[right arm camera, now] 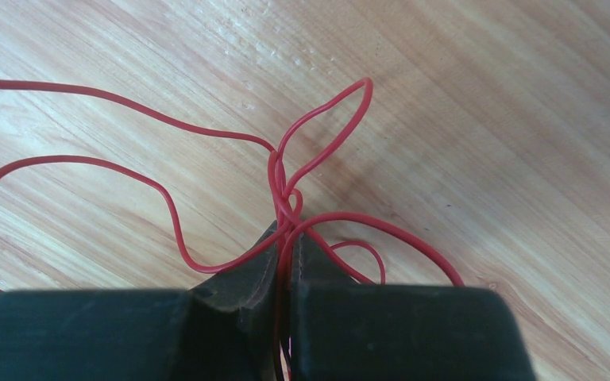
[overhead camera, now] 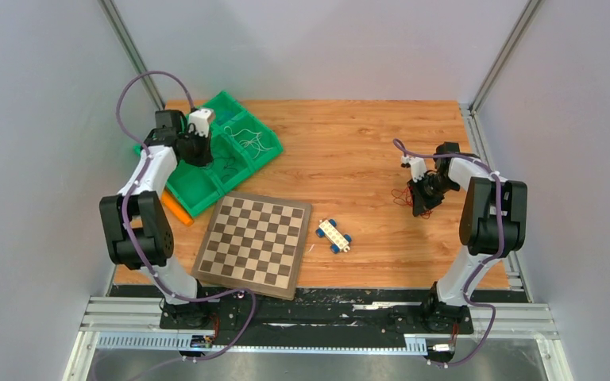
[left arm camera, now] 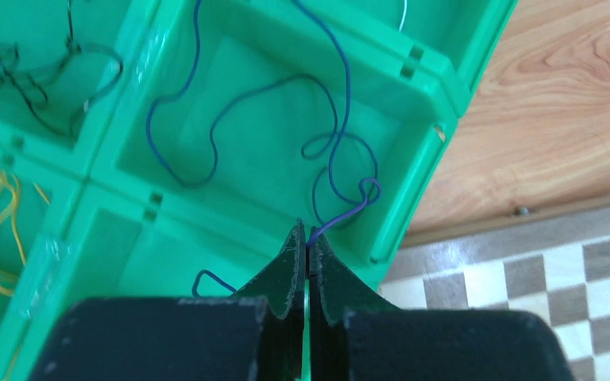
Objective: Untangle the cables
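The blue cable [left arm camera: 346, 79], pinched in the closed left fingers [left arm camera: 290, 266], hangs into the far-left green tray [left arm camera: 437, 95], probably for sorting, while the closed right fingers [right arm camera: 246, 278] grip the knotted red cable [right arm camera: 279, 178] over the right tabletop [right arm camera: 484, 95].

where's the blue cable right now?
Left wrist view: the blue cable lies looped in a green tray compartment, one stretch pinched in the shut left gripper. That tray sits far left, beyond the chessboard.
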You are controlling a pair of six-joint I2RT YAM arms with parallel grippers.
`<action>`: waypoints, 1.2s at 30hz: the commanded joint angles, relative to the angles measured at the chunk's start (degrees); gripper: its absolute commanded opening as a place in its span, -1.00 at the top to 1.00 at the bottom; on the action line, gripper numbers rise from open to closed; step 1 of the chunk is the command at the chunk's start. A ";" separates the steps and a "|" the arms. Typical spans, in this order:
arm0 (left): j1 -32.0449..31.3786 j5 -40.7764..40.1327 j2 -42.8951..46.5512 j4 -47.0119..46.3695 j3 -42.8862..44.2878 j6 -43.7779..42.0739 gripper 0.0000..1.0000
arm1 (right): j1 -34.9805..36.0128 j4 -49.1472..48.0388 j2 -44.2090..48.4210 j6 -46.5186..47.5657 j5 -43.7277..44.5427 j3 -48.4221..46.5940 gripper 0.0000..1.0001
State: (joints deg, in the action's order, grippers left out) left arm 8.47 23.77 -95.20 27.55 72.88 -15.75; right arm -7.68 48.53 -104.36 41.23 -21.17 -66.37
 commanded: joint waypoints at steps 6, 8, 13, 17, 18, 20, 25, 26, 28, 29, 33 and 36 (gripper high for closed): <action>-7.79 -14.76 -12.27 -0.89 13.01 -6.98 1.00 | -0.23 1.38 0.82 -0.02 0.94 0.26 0.90; -8.08 -16.16 -14.62 -0.56 15.04 -7.54 1.00 | -0.19 1.47 1.43 0.14 1.12 0.74 0.90; -8.12 -14.77 -17.51 -0.78 16.52 -9.17 1.00 | -0.30 1.48 3.19 0.41 1.13 2.46 0.90; -8.15 -10.72 -16.95 0.79 16.49 -9.54 0.45 | -0.25 1.50 4.20 0.30 0.44 3.08 0.90; -8.13 -9.37 -16.47 1.75 16.28 -9.68 0.25 | -0.22 1.58 4.58 0.21 -0.03 3.04 0.91; -8.12 -8.02 -13.77 1.56 14.28 -10.08 -0.19 | -0.22 1.92 5.39 0.10 -1.78 2.64 0.95; -8.13 -5.99 -5.37 1.93 10.31 -10.92 -0.56 | 0.25 4.43 8.01 -0.08 -10.53 -0.60 1.00; -8.01 -5.43 -4.35 2.48 10.37 -10.78 -0.59 | 0.52 5.01 9.08 0.21 -13.24 -1.64 1.00; -7.72 -1.69 -0.92 3.74 10.64 -10.20 -0.74 | 1.28 6.15 11.22 1.04 -18.40 -3.88 1.00; -7.61 2.27 1.76 4.13 10.62 -9.93 -0.92 | 1.87 6.86 12.33 1.38 -21.35 -5.14 1.00; -7.74 20.03 8.99 2.19 10.45 -6.07 -1.00 | 6.79 7.57 15.63 0.39 -29.06 -9.68 1.00; -10.34 31.40 11.54 -4.71 9.01 6.97 -1.00 | 13.94 7.61 16.46 -1.25 -29.65 -12.49 1.00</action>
State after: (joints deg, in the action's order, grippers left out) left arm 0.64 34.83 -88.01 30.24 82.48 -21.89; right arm -0.99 55.07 -90.63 40.84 -42.35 -74.67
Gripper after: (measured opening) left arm 1.000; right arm 0.013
